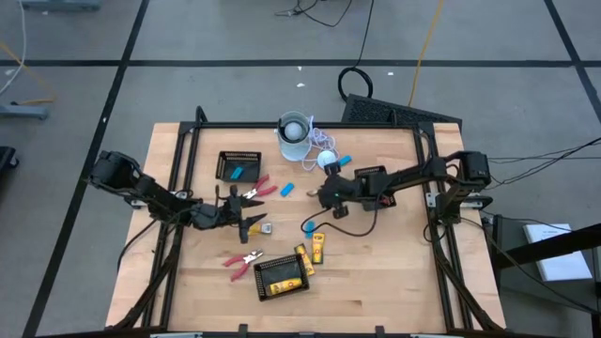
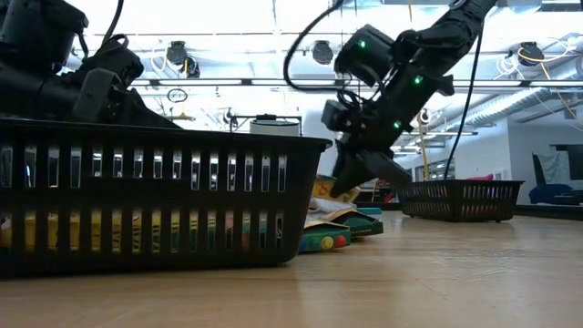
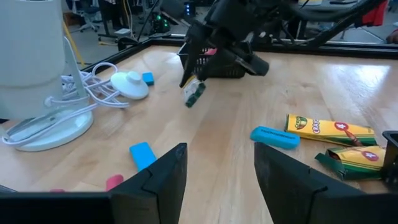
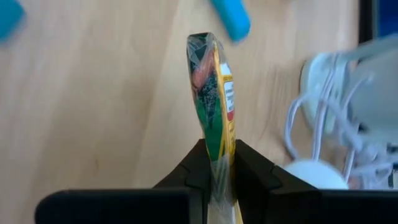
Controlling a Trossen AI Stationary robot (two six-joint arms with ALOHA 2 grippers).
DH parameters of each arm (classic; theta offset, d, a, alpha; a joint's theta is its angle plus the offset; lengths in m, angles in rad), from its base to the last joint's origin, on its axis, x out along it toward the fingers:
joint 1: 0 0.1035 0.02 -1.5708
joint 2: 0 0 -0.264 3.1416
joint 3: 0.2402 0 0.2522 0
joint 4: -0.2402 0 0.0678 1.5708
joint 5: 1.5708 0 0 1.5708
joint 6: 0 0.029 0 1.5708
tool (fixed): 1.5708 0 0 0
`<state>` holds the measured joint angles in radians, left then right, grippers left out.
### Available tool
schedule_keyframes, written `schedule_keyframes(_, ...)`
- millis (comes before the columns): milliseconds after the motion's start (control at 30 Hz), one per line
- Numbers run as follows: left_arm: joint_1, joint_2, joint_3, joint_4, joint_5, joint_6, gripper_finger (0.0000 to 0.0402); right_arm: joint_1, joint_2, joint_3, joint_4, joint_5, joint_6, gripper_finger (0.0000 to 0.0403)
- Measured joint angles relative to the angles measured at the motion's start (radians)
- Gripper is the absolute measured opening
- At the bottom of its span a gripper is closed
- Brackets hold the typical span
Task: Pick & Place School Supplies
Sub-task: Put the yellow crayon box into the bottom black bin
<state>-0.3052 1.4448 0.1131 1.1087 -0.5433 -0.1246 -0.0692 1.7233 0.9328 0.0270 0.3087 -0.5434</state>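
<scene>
My right gripper [image 4: 217,169] is shut on a yellow-and-green crayon box [image 4: 213,93] and holds it above mid-table [image 1: 324,199]. The left wrist view shows the box [image 3: 194,93] in the air. My left gripper [image 3: 217,180] stands open left of centre [image 1: 242,212] with nothing between its fingers. It is beside red-handled pliers [image 1: 255,192]. On the table lie two crayon boxes [image 1: 313,253], a second pair of pliers [image 1: 243,260], a light-blue stick [image 1: 310,226] and a blue piece [image 1: 286,190]. My right gripper pinches the crayon box between its two fingers, one on each broad face at the box's near end [image 4: 217,146]. The fingers slant down from the table's right side. The box sticks out past the fingertips, edge-on to the wrist camera, lifted clear of the table.
A black mesh tray [image 1: 238,166] holding a blue piece stands at the back left. Another tray [image 1: 282,276] with a yellow box sits near the front edge. A white cup [image 1: 294,132] and a white corded disc [image 1: 327,160] sit at the back centre.
</scene>
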Motion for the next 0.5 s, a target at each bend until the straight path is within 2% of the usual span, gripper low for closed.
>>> schedule_keyframes(167, 0.04, 0.0, 0.0, 0.043, 0.068, 0.024, 0.0191, 0.027, 0.0, 0.047, 0.09, -0.056, 0.007, 0.0036)
schedule_keyframes(333, 0.079, 0.0, 0.009, 0.075, 0.155, 0.052, 0.0191, 0.037, -0.001, 0.105, 0.155, -0.157, 0.028, 0.0036)
schedule_keyframes(500, 0.099, 0.0, 0.023, 0.075, 0.191, 0.07, 0.0191, 0.038, -0.002, 0.124, 0.239, -0.231, 0.046, 0.0036)
